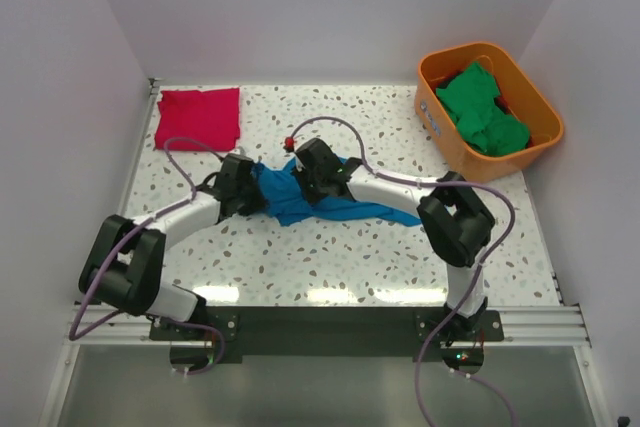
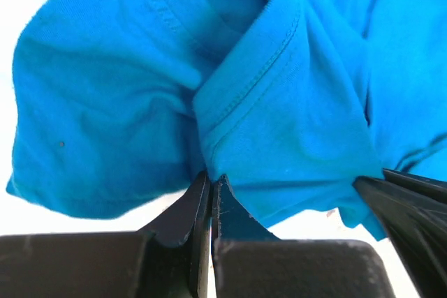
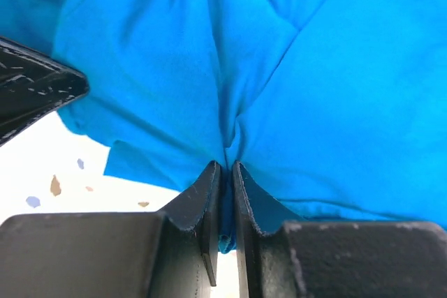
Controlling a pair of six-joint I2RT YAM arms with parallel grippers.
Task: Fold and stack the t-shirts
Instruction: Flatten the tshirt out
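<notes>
Folding blue shirt point(image 1: 290, 203), left gripper point(image 2: 209, 181) and right gripper point(image 3: 227, 167) fingers point(image 2: 183, 214) clamped on it; red shirt point(image 1: 198, 117) lying folded; green shirts point(image 1: 485, 107) waiting in bin point(image 1: 450, 143).

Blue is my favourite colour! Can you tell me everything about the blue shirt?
The blue shirt is a bright, soft, cotton-looking tee with stitched seams. It is bunched and wrinkled, not folded, near the middle of the speckled table. The left gripper and the right gripper each pinch a fold of it, close together.
</notes>
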